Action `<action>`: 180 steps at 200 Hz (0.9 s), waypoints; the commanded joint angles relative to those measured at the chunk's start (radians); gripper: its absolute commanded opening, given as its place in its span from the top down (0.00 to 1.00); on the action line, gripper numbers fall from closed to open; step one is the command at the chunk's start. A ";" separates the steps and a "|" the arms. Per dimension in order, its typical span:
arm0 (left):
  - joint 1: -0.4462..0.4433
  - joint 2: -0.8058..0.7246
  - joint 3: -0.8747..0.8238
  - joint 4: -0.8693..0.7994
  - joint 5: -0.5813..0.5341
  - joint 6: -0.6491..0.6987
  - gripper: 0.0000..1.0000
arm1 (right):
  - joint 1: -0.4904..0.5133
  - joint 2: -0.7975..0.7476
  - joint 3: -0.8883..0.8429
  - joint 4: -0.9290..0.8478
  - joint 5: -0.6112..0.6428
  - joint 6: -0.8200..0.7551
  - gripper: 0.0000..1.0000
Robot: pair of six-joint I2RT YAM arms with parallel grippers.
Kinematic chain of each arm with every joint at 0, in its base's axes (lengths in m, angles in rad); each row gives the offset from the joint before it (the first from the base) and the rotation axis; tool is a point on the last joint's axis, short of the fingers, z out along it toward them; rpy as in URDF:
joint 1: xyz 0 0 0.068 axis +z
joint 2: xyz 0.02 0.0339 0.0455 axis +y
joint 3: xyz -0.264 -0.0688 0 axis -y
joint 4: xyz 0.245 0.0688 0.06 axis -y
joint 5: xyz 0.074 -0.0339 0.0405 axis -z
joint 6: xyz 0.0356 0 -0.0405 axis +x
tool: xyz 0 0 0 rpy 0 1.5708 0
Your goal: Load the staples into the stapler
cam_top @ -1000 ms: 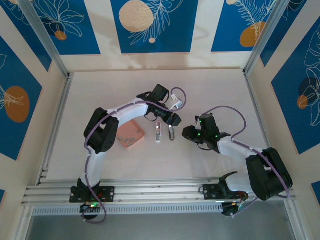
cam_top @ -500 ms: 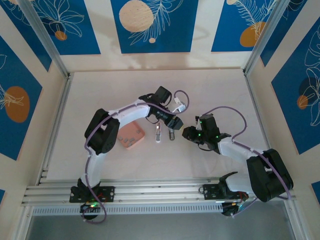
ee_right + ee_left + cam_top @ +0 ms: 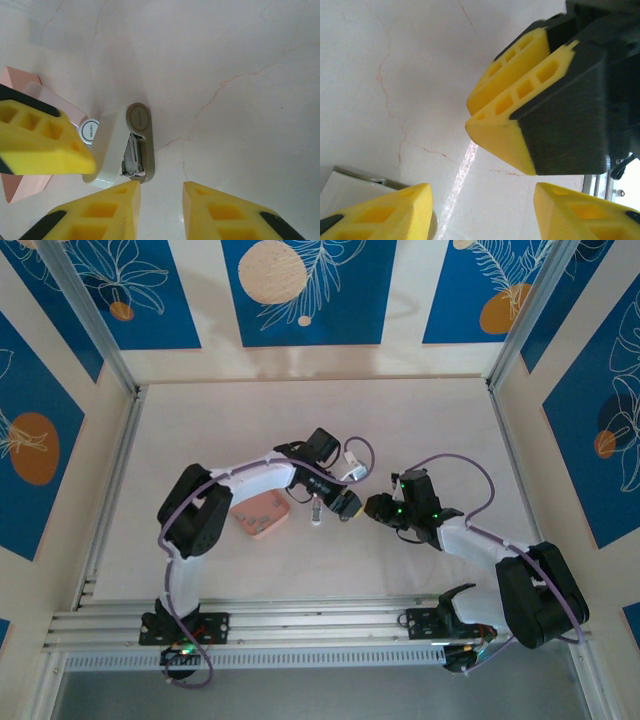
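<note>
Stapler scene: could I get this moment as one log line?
left hand open, near stapler | right hand open, near stapler | stapler not gripped | staples in pink tray

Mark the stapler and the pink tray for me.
stapler (image 3: 112, 150): right wrist view, on its white upper arm.
pink tray (image 3: 274, 520): top external view, on bare floor at its right side.

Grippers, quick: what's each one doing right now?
Left gripper: jaws wide open, holding nothing.
Right gripper: jaws slightly open, holding nothing.
</note>
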State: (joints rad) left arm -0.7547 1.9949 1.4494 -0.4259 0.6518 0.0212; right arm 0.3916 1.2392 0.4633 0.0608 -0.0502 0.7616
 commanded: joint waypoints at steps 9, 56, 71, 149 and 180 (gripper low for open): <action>0.019 -0.125 -0.112 0.170 -0.069 -0.102 0.44 | 0.027 0.016 0.043 0.000 -0.031 0.011 0.68; 0.090 -0.265 -0.323 0.404 -0.139 -0.219 0.44 | 0.076 0.123 0.137 -0.023 -0.046 -0.003 0.63; 0.109 -0.290 -0.362 0.440 -0.143 -0.234 0.44 | 0.090 0.150 0.161 -0.032 -0.042 -0.009 0.63; 0.138 -0.319 -0.431 0.490 -0.142 -0.253 0.44 | 0.124 0.222 0.215 -0.110 -0.023 -0.027 0.67; 0.142 -0.320 -0.436 0.497 -0.139 -0.254 0.44 | 0.127 0.255 0.199 -0.113 -0.016 -0.018 0.70</action>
State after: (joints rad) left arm -0.6258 1.7008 1.0286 0.0410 0.5068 -0.2207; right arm 0.5114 1.4670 0.6601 -0.0132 -0.0769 0.7498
